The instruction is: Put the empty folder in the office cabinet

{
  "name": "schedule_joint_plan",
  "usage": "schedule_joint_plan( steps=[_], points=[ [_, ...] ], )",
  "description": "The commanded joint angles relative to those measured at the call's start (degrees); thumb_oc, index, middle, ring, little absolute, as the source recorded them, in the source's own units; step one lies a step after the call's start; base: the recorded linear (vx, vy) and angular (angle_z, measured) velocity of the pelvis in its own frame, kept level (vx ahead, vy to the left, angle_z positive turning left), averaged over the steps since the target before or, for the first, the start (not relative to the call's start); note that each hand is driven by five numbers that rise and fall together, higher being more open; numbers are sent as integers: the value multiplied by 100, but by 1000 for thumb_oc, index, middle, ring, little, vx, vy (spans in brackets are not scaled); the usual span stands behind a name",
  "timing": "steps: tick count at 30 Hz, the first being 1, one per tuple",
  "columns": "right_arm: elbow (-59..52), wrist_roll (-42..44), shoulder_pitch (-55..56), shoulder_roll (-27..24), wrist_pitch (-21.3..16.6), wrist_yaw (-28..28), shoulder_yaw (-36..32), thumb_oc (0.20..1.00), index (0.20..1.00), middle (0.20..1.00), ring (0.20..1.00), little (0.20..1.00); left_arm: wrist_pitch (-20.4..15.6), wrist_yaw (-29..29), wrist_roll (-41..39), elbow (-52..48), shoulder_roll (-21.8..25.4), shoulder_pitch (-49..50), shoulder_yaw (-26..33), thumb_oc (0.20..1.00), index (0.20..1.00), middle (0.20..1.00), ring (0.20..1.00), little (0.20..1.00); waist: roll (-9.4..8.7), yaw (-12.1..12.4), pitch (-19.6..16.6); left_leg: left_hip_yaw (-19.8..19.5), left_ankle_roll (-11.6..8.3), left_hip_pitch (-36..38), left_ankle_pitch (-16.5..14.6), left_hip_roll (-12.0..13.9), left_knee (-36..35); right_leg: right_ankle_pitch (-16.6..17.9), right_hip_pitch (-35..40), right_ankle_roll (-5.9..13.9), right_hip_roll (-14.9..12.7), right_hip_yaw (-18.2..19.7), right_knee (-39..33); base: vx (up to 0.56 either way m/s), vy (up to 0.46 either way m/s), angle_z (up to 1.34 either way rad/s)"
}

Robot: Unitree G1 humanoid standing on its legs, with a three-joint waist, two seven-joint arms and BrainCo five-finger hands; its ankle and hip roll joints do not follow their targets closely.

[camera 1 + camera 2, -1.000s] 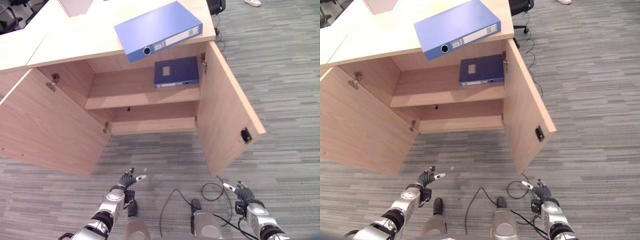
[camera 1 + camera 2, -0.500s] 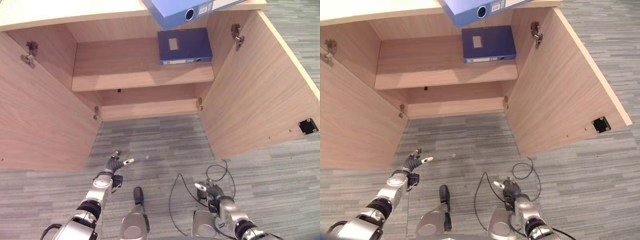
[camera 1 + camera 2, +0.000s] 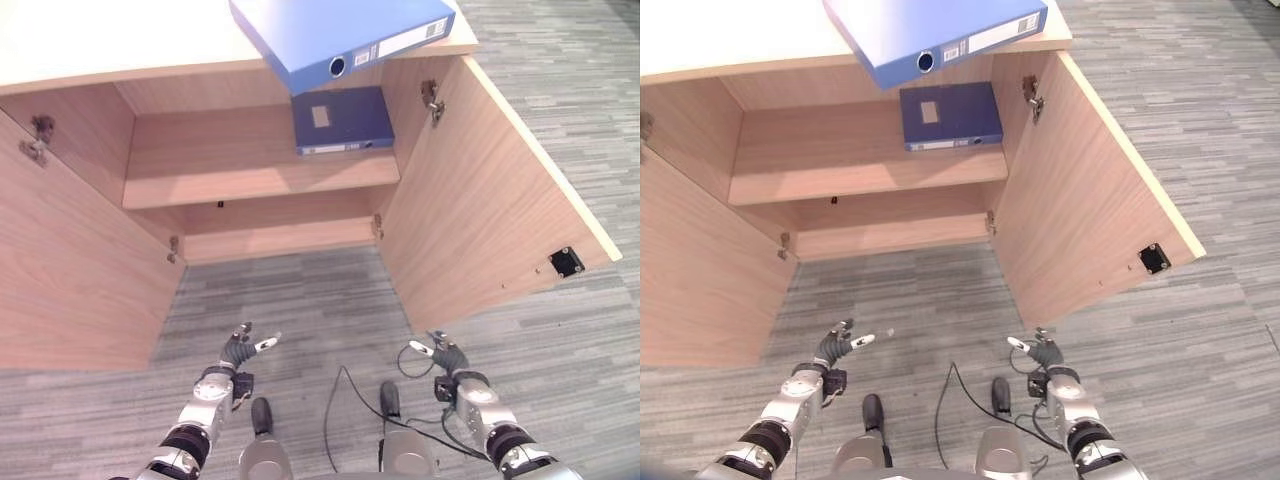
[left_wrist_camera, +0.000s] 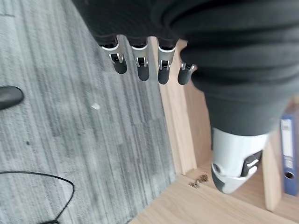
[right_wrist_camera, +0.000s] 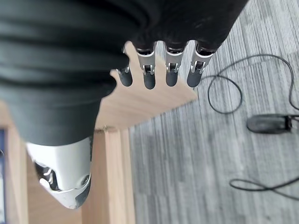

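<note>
Blue folder [image 3: 340,35] flat on surface [image 3: 120,40], spine overhanging front edge above open cabinet [image 3: 250,160], long axis along that edge; left hand [image 3: 240,352], right hand [image 3: 447,357] released, low over carpet

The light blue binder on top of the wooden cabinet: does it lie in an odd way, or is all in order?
It looks odd. The light blue binder lies askew on the light wooden cabinet top, and its spine corner juts past the front edge, above the shelf where a dark blue folder lies flat.
</note>
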Motion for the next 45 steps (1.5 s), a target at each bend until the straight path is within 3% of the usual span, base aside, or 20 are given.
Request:
schedule_joint_plan(
  steps=[1, 4, 5, 10, 15, 16, 20, 21, 23, 24, 28, 31, 34, 37, 38, 39, 42, 44, 45],
  points=[
    [-420, 187, 9, 35, -240, -40, -166, 1000, 1000, 1000, 1000, 1000, -171, -10, 157, 73, 189, -246, 56, 1000, 1000, 1000, 1000, 1000, -85, -9, 119, -99, -201, 186, -736, -228, 375, -673, -65, -410, 665, -129, 649, 125, -128, 1],
    [-369, 156, 56, -56, -239, -27, -175, 1000, 1000, 1000, 1000, 1000, -176, -18, 156, 89, 122, -230, 57, 1000, 1000, 1000, 1000, 1000, -33, -21, 182, -168, -320, 24, -608, -58, 904, -794, 47, -533, 670, -177, 714, 104, -159, 15],
    [-303, 119, 61, -108, -212, 5, -163, 1000, 1000, 1000, 1000, 1000, -163, -10, 79, 166, 44, -224, 96, 1000, 1000, 1000, 1000, 1000, -57, -6, 208, -365, -333, -148, -538, -38, 1279, -883, 137, -616, 686, -186, 736, 86, -169, 22],
    [-265, 122, 155, -196, -166, 24, -203, 1000, 1000, 1000, 1000, 1000, -144, -20, -25, 195, -71, -182, 94, 1000, 1000, 1000, 1000, 1000, -130, -10, 239, -628, -280, -471, -406, -45, 1881, -970, 382, -687, 599, -211, 733, 109, -100, 21],
    [-158, 64, 220, -239, -124, 27, -294, 1000, 1000, 1000, 1000, 1000, -107, -49, -8, 261, -132, -140, 72, 1000, 1000, 1000, 1000, 1000, -126, 92, 163, -555, -318, -588, -348, -79, 1052, -1064, 674, -601, 572, -206, 563, 206, 26, 7],
    [-95, 42, 174, -284, -113, 2, -323, 1000, 1000, 1000, 1000, 1000, -87, -74, 37, 302, -131, -152, 22, 1000, 1000, 1000, 1000, 1000, -72, 248, 129, -612, -443, -974, 74, -36, 320, -1225, 907, -546, 603, -159, 460, 250, 66, 4],
    [-33, 14, 131, -278, -124, -42, -304, 1000, 1000, 1000, 1000, 1000, -117, -61, 4, 326, -125, -159, 31, 1000, 1000, 1000, 1000, 1000, -154, 357, 143, -822, -497, -1284, 80, -60, 60, -1354, 1066, -497, 518, -28, 440, 229, 64, 12],
    [-16, -21, 105, -281, -120, -61, -295, 1000, 1000, 1000, 1000, 1000, -128, -62, -50, 303, -133, -131, 51, 1000, 1000, 1000, 1000, 1000, -170, 423, 135, -1041, -566, -1517, 93, 19, -22, -1456, 1211, -475, 473, 140, 455, 254, 118, -5],
    [-20, -42, 98, -269, -120, -63, -285, 1000, 1000, 1000, 1000, 1000, -135, -57, -70, 298, -128, -125, 63, 1000, 1000, 1000, 1000, 1000, -184, 448, 129, -1112, -605, -1586, 118, 58, -33, -1500, 1298, -448, 434, 230, 456, 260, 153, -31],
    [17, -117, 71, -237, -92, -58, -239, 1000, 1000, 1000, 1000, 1000, -146, -39, -83, 319, -138, -106, 82, 1000, 1000, 1000, 1000, 1000, -163, 521, 103, -1166, -668, -1665, 220, 204, -19, -1583, 1502, -380, 357, 425, 405, 259, 220, -61],
    [13, -238, 72, -167, -68, -36, -171, 1000, 1000, 1000, 1000, 1000, -153, -5, -50, 351, -139, -123, 101, 1000, 1000, 1000, 1000, 1000, -82, 570, 46, -923, -731, -1615, 376, 395, -36, -1570, 1577, -240, 200, 501, 339, 189, 233, -62],
    [28, -236, 12, -37, -33, -21, -170, 1000, 1000, 1000, 1000, 1000, -181, 7, 32, 176, -17, -239, 38, 1000, 1000, 1000, 1000, 1000, -81, 603, 17, -613, -700, -1424, 539, 427, 25, -1417, 1485, -48, -117, 528, 259, 178, 328, -18],
    [17, -216, -67, 88, -27, -36, -148, 1000, 1000, 1000, 1000, 1000, -204, 25, 109, 35, 146, -347, -8, 1000, 1000, 1000, 1000, 1000, -163, 608, 26, -393, -612, -1316, 432, 350, 86, -1143, 1208, 129, -333, 593, 277, 118, 227, -3],
    [2, -178, -209, 243, -45, -51, -88, 1000, 1000, 1000, 1000, 1000, -226, 38, 93, -70, 272, -467, -34, 1000, 1000, 1000, 1000, 1000, -302, 636, 55, -185, -477, -1325, 248, 259, 220, -643, 906, 286, -526, 632, 284, 85, 205, -10],
    [-55, -164, -260, 304, -54, -46, -69, 1000, 1000, 1000, 1000, 1000, -230, 27, 85, -160, 353, -513, -41, 1000, 1000, 1000, 1000, 1000, -376, 663, 66, -66, -392, -1347, 171, 201, 247, -315, 763, 321, -596, 622, 316, 74, 177, -14],
    [-55, -165, -262, 307, -54, -47, -70, 1000, 1000, 1000, 1000, 1000, -228, 27, 84, -162, 357, -513, -41, 1000, 1000, 1000, 1000, 1000, -382, 669, 61, -58, -390, -1352, 169, 201, 249, -310, 755, 321, -599, 629, 311, 68, 169, -18],
    [-60, -181, -360, 369, -66, -50, -10, 1000, 1000, 1000, 1000, 1000, -238, 38, 82, -241, 477, -538, -19, 1000, 1000, 1000, 1000, 1000, -455, 759, 104, 136, -280, -1388, 3, 163, 387, 261, 489, 321, -702, 351, 581, -4, 114, -36],
    [-116, -161, -411, 411, -78, -40, 21, 1000, 1000, 1000, 1000, 1000, -219, 21, 29, -381, 562, -515, -15, 1000, 1000, 1000, 1000, 1000, -479, 829, 127, 234, -218, -1431, -125, 168, 534, 418, 426, 321, -798, -18, 869, 2, 116, -50],
    [-113, -150, -414, 402, -93, -39, 20, 1000, 1000, 1000, 1000, 1000, -221, 16, -1, -408, 562, -510, -17, 1000, 1000, 1000, 1000, 1000, -475, 823, 110, 245, -164, -1483, -162, 150, 607, 440, 361, 321, -711, -5, 1041, 20, 201, -16]
  ],
)
